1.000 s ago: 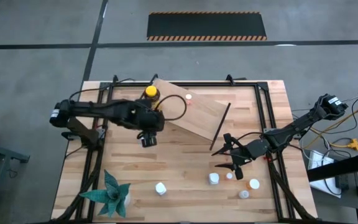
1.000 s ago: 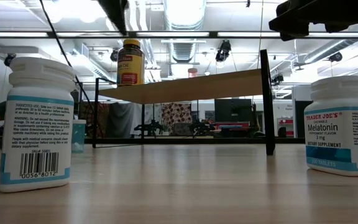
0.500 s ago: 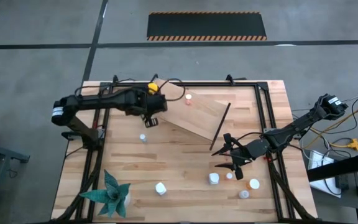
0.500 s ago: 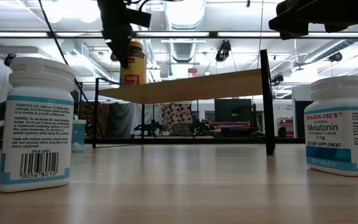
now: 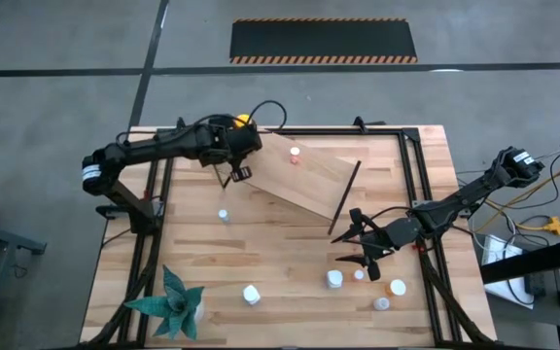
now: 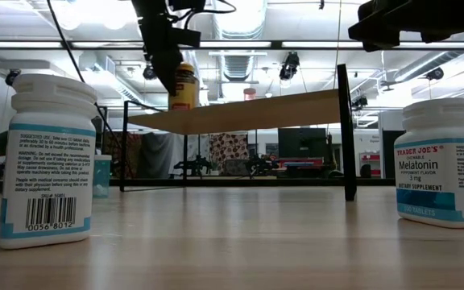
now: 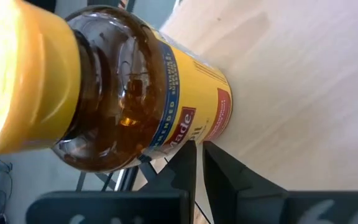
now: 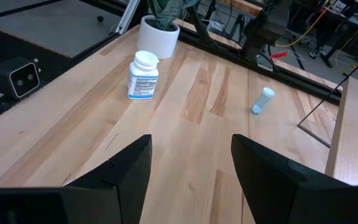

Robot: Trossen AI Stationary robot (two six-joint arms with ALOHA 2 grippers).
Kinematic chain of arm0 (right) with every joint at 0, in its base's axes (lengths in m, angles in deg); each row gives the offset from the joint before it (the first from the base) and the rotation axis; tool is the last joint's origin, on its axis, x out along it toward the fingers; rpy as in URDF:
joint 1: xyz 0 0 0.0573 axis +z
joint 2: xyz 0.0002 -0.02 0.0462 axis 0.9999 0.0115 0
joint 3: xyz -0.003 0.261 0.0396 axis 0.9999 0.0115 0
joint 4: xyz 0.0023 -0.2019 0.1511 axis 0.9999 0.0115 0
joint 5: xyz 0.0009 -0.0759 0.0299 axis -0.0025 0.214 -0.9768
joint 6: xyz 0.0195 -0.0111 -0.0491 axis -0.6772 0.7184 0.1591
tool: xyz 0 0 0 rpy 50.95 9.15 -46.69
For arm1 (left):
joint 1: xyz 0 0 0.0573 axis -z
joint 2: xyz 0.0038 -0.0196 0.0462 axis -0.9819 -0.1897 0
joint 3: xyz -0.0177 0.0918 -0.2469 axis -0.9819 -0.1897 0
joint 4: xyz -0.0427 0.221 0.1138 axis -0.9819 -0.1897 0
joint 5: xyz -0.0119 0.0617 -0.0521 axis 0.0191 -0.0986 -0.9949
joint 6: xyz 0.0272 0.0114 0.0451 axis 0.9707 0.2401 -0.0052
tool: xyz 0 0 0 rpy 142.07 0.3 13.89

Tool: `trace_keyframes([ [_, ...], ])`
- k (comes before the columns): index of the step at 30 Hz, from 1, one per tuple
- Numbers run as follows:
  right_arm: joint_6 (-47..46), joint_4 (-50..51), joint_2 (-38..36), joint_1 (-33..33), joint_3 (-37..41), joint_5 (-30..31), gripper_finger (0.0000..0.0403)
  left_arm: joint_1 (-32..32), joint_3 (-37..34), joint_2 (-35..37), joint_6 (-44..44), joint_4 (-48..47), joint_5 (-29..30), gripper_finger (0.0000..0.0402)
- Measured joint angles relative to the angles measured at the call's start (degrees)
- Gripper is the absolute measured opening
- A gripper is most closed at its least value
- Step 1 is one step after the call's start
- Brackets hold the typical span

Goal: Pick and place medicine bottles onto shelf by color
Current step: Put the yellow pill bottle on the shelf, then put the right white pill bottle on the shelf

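Observation:
The amber bottle with the yellow cap [image 7: 142, 93] stands upright on its base at the far left corner of the wooden shelf [image 5: 309, 180]. My left gripper [image 7: 197, 152] is shut just beside it, and in the low view it slants down on the bottle's left [image 6: 167, 80]. A pink bottle [image 5: 295, 153] with a white cap also stands on the shelf. A small teal-capped bottle [image 8: 263, 101] stands upright on the table [image 5: 224, 215]. My right gripper [image 5: 363, 248] hangs open over the table's right part [image 8: 191, 162] with nothing between its fingers. My left gripper's shut fingertips [image 7: 188, 155] stand against the amber bottle's labelled side [image 7: 182, 127], low down near its base. The fingers slant down from above at the bottle's left side. The bottle stays upright with its base on the shelf.
Several small bottles stand near my right gripper: white ones [image 5: 333, 278] [image 5: 382, 303] and an orange one [image 5: 398, 288] with a white cap. Another white bottle [image 5: 251, 294] and the green paper plant [image 5: 173, 301] are near the front left. Black frame rails [image 5: 154, 224] run along the table's sides.
My left gripper has gone from above the small teal-capped bottle on the table toward the far edge and up to the amber bottle. The amber bottle has slid along the shelf toward the far edge and stays upright.

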Motion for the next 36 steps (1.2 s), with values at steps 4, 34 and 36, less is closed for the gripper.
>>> trace_keyframes([
  [4,0.0,0.0,0.0,0.0,0.0,0.0,0.0212,-0.6,0.0,0.0,0.0,1.6,0.0,0.0011],
  [34,-14.7,10.7,1.0,6.5,-8.0,-0.5,0.0209,39.2,-14.1,7.2,2.0,51.6,-0.1,0.0011],
  [36,-15.4,12.6,2.2,8.0,-10.0,-0.5,0.0209,40.8,-16.2,7.2,5.0,56.5,-0.1,0.0011],
])
